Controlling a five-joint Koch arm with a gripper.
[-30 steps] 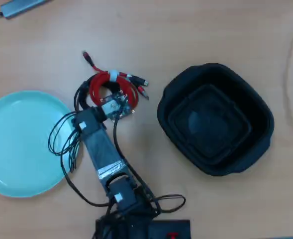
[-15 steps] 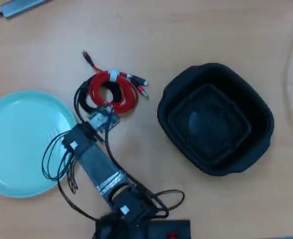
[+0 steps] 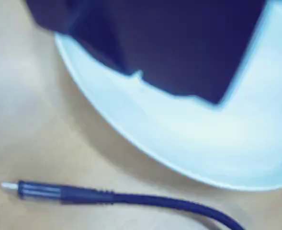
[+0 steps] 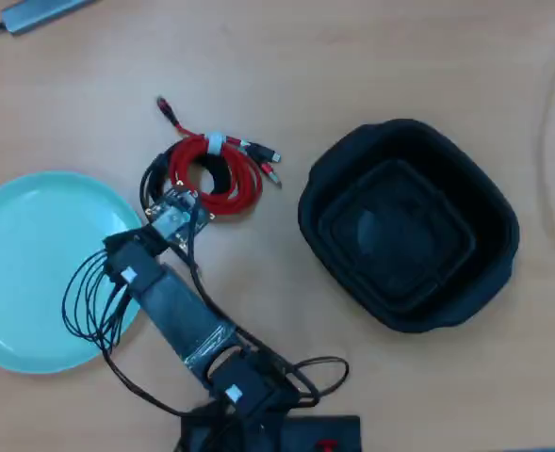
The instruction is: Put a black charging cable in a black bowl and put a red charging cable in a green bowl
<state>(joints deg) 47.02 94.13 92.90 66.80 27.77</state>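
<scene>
1. Pincer (image 4: pixel 171 209) sits at the coils' near side, beside the green bowl (image 4: pixel 23 282); whether its jaws are wide or narrow, I cannot tell.
2. Black charging cable (image 4: pixel 155 184) lies on the surface (image 4: pixel 352 56), its coil partly under the red one; in the wrist view its silvery plug tip (image 3: pixel 9 187) rests just outside the dish rim.
3. Red charging cable (image 4: pixel 206 168), white-tied, lies untouched toward the middle.
4. Black bowl (image 4: pixel 407 224), toward the right edge, is empty.
5. Neither cable is delivered; both placements remain.

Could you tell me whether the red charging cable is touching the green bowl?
Apart: the overhead view shows bare table between the red charging cable and the green bowl.
</scene>
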